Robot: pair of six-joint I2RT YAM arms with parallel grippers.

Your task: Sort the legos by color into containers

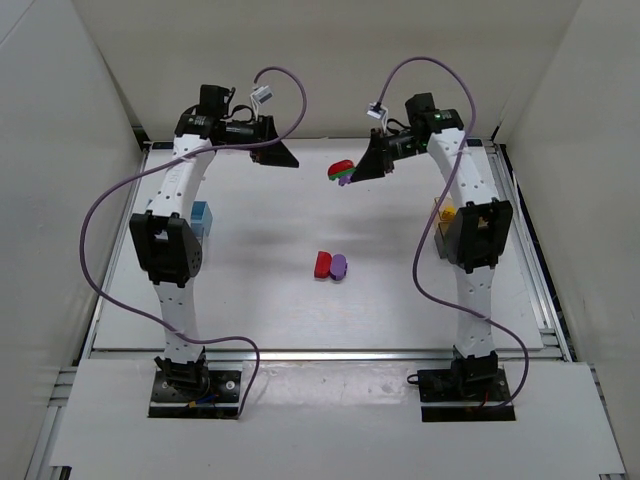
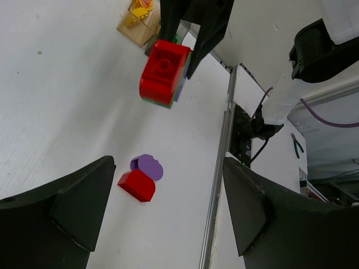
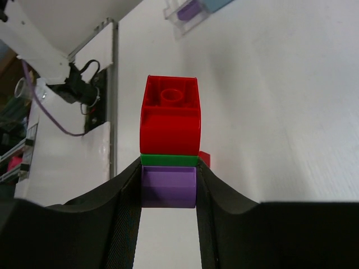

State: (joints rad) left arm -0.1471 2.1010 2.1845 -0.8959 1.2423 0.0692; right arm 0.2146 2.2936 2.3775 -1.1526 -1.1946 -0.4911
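Observation:
My right gripper (image 1: pixel 362 170) is shut on a stacked lego piece (image 1: pixel 342 172), red on top, green in the middle, purple at the bottom, held above the far middle of the table. In the right wrist view the fingers (image 3: pixel 126 190) clamp the purple block (image 3: pixel 168 188) below the red block (image 3: pixel 170 115). My left gripper (image 1: pixel 285 158) is open and empty, facing the stack (image 2: pixel 164 73) from the left with a gap between. A red lego (image 1: pixel 323 265) and a purple lego (image 1: pixel 339 266) lie touching at the table's centre, also in the left wrist view (image 2: pixel 136 185).
A blue container (image 1: pixel 200 218) stands at the left edge behind my left arm. A tan container (image 1: pixel 445 214) holding yellow pieces stands by my right arm, also in the left wrist view (image 2: pixel 137 19). A clear container (image 3: pixel 188 11) holds a purple piece beside the blue one (image 3: pixel 216 3).

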